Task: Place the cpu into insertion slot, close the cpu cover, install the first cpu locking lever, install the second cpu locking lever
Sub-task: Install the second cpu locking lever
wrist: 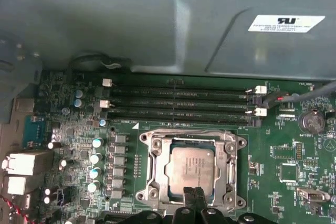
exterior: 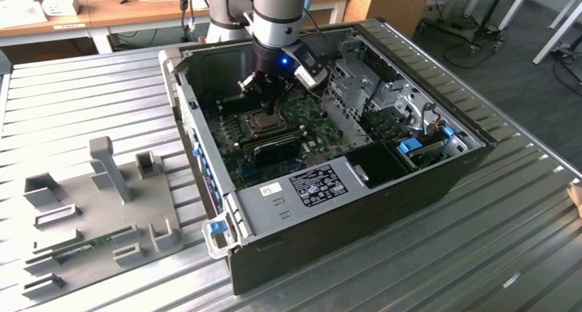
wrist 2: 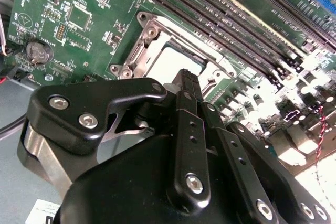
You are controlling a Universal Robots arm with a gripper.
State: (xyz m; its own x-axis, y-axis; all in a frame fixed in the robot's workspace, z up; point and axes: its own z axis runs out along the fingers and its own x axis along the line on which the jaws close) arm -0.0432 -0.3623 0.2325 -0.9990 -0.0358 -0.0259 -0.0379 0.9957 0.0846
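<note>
One pale silver chip (wrist: 192,167) sat flat in socket (wrist: 152,174), cover (wrist: 191,136) down around it. Gripper (wrist: 195,199) fingers pinched together, empty, at chip's 6 o'clock edge.

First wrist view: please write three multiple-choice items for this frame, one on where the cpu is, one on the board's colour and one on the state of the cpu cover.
1. Where is the cpu?
A. On the grey metal table outside the case
B. In the insertion slot
C. Lifted clear in the gripper

2. What colour is the circuit board?
A. Green
B. Red
C. White

3. How does the cpu cover lie?
A. Standing upright, open
B. Removed from the board
C. Down flat around the cpu

Answers:
1 B, its pale top sits inside the socket's metal rim.
2 A, green shows all around the socket.
3 C, the silver frame lies level, with the chip showing through its cut-out.
</note>
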